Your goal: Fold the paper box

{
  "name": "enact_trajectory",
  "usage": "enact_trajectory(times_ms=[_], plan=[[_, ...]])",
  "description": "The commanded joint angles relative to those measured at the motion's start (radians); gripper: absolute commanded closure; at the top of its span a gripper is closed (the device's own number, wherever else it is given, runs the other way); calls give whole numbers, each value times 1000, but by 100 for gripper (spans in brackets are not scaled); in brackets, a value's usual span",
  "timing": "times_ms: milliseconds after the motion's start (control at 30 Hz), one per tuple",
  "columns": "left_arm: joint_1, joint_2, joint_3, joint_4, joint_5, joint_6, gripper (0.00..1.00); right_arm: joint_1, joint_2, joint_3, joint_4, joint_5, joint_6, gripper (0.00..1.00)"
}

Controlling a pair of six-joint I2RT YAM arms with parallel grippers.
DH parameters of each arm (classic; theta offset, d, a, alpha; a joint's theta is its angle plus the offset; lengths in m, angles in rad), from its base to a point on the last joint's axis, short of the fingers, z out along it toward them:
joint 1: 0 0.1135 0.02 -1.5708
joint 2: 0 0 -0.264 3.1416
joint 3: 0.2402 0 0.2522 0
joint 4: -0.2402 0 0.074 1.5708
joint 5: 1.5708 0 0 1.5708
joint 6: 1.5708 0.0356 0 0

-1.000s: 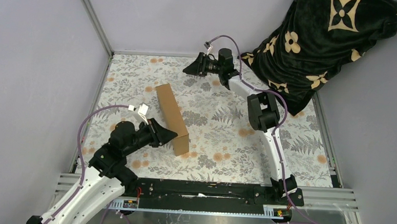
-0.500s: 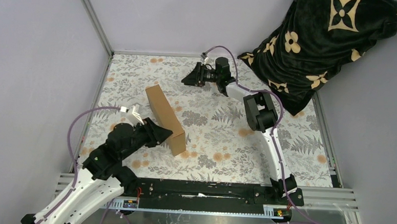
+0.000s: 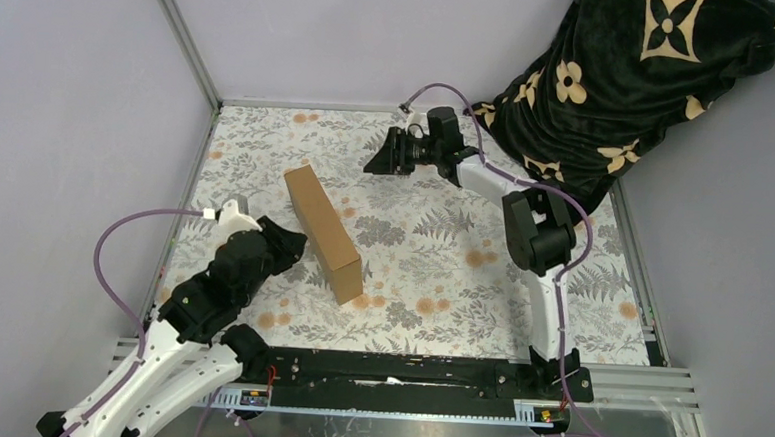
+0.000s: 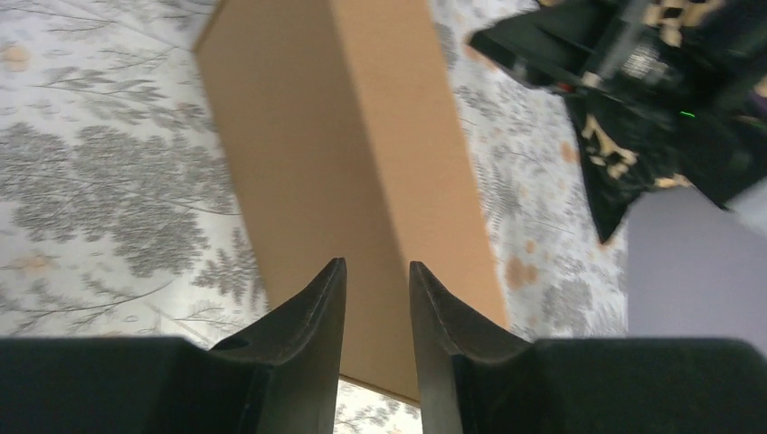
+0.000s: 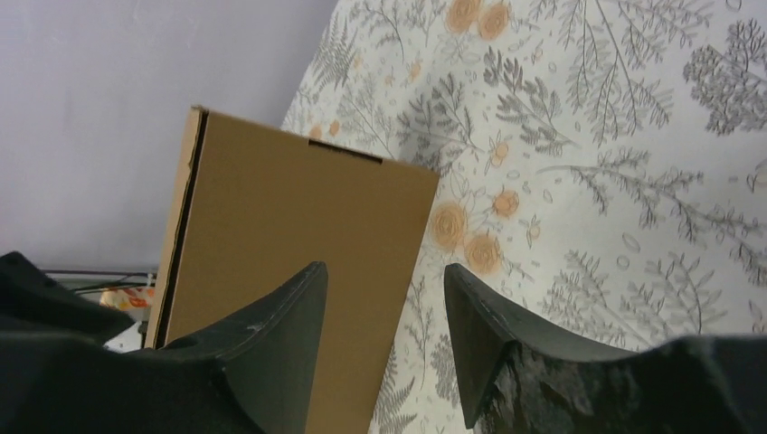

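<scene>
Showing plain brown faces, the paper box point(image 3: 325, 233) is folded shut.

No word, number or brand name can be read anywhere. The paper box point(image 3: 325, 232) shows plain brown faces, the black cloth point(image 3: 631, 81) at the far right carries only cream flower and four-petal motifs, and the table cover point(image 3: 432, 251) has just a leaf and blossom print
</scene>
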Motion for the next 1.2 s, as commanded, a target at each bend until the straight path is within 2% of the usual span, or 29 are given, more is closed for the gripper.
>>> enact_trajectory(times_ms=[0, 133, 233, 500, 600, 667, 733, 833, 900, 967, 1033, 1167], plan=[[0, -17, -50, -28, -226, -114, 64, 29, -130, -50, -139, 63, -152, 42], [4, 69, -59, 29, -308, -117, 69, 47, -169, -51, -207, 68, -182, 42], [46, 184, -44, 85, -312, -93, 71, 76, -210, -74, -274, 78, -211, 43], [396, 347, -102, 362, -76, 35, 74, 178, -401, -326, -303, 216, -243, 44], [455, 476, -75, 454, -49, 83, 77, 243, -445, -404, -288, 278, -223, 46], [483, 579, -44, 529, 16, 98, 80, 297, -478, -466, -246, 322, -195, 47], [484, 685, -3, 618, 104, 110, 87, 352, -506, -530, -146, 368, -147, 48], [477, 857, 64, 738, 255, 102, 93, 414, -528, -603, -38, 379, -83, 50], [435, 970, 142, 774, 321, 110, 93, 430, -571, -690, 81, 358, -27, 50], [357, 1054, 229, 771, 315, 136, 93, 430, -628, -787, 195, 363, 34, 50], [297, 1120, 299, 791, 317, 149, 92, 429, -671, -807, 128, 395, 3, 51], [237, 1248, 428, 833, 439, 162, 92, 430, -847, -860, -172, 566, -74, 51]])
